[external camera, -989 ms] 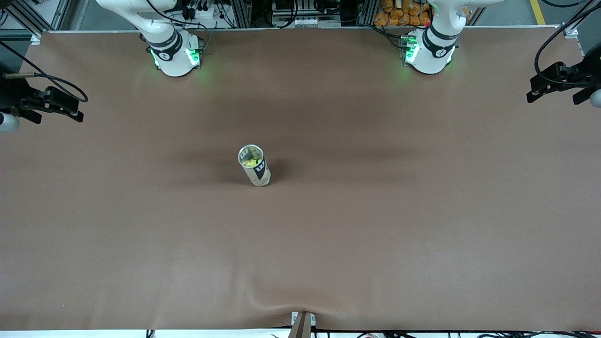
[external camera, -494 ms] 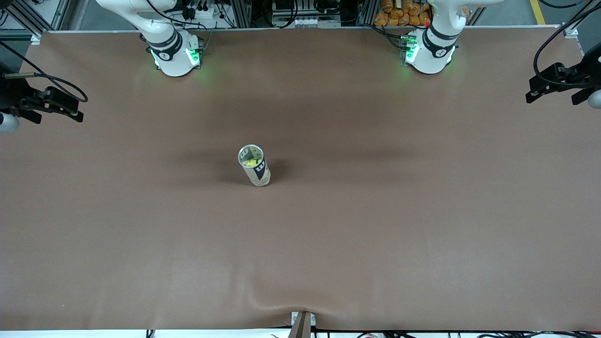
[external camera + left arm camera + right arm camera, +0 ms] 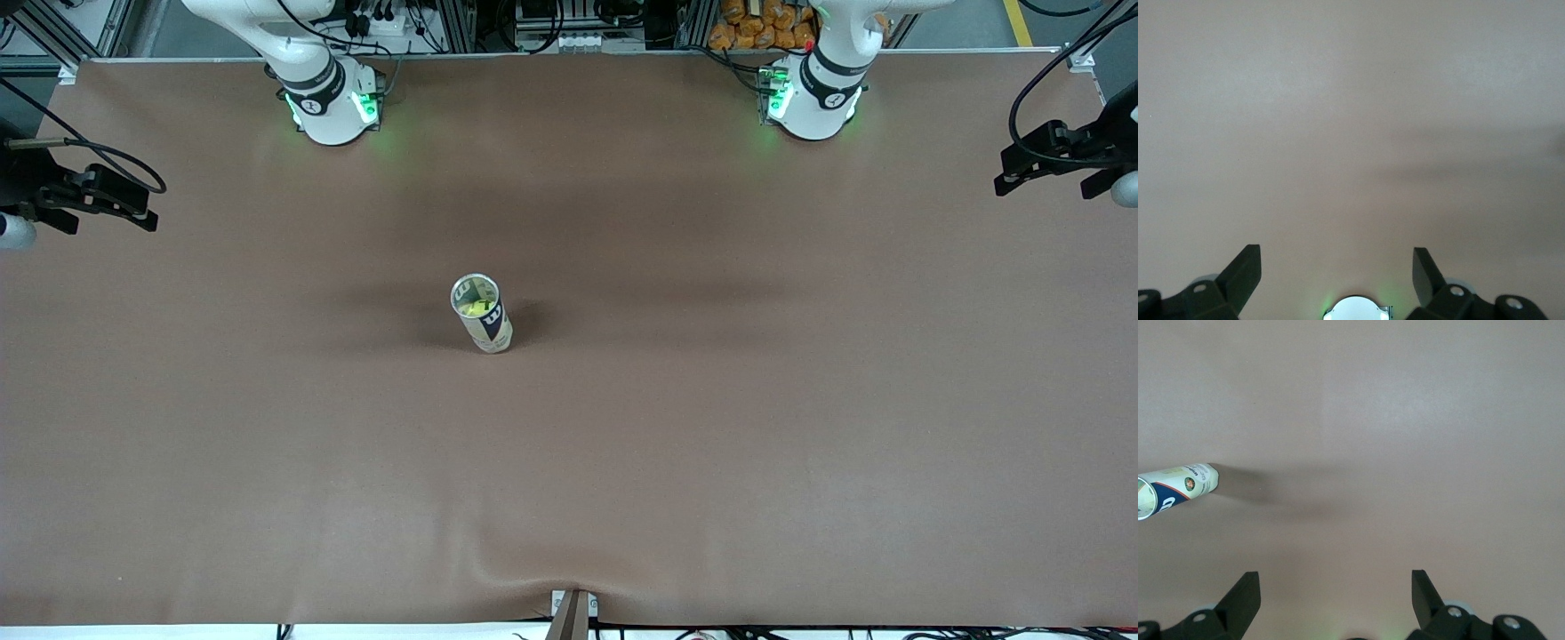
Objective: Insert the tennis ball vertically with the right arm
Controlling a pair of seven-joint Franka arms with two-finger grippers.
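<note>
Ball [image 3: 482, 308] inside upright can [image 3: 482, 314]

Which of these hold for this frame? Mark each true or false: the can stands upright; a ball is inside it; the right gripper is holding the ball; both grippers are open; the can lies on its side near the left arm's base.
1. The tennis ball can stands upright on the table. True.
2. A yellow-green ball shows inside the can's open top. True.
3. The right gripper is holding the ball. False: it is empty, off at the right arm's end of the table, well away from the can.
4. Both grippers are open. True: the left gripper and the right one each show spread fingers with nothing between.
5. The can lies on its side near the left arm's base. False: it is upright, mid-table, somewhat toward the right arm's end.
</note>
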